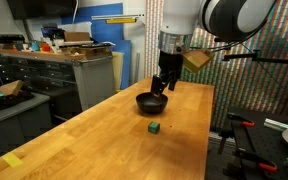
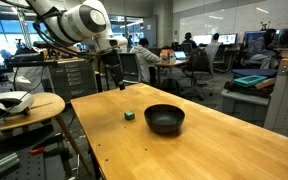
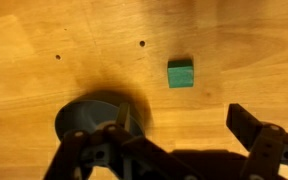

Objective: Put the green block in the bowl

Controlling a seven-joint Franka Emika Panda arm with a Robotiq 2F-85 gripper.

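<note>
I count one block (image 3: 180, 72), one bowl (image 3: 92, 116) and one gripper (image 3: 184, 128). The block sits alone on the table (image 1: 94, 135), near the bowl but not touching it, and not inside it. On all sides of the block there is bare wood, and the table edges are not close to it. The gripper hangs above the table, its two fingers spread wide, with nothing between them. The block is a small green cube with flat faces. The bowl is round, black and deep. The table is light wood with visible grain, and in the wrist view I see two small dark holes (image 3: 142, 44) in it.
</note>
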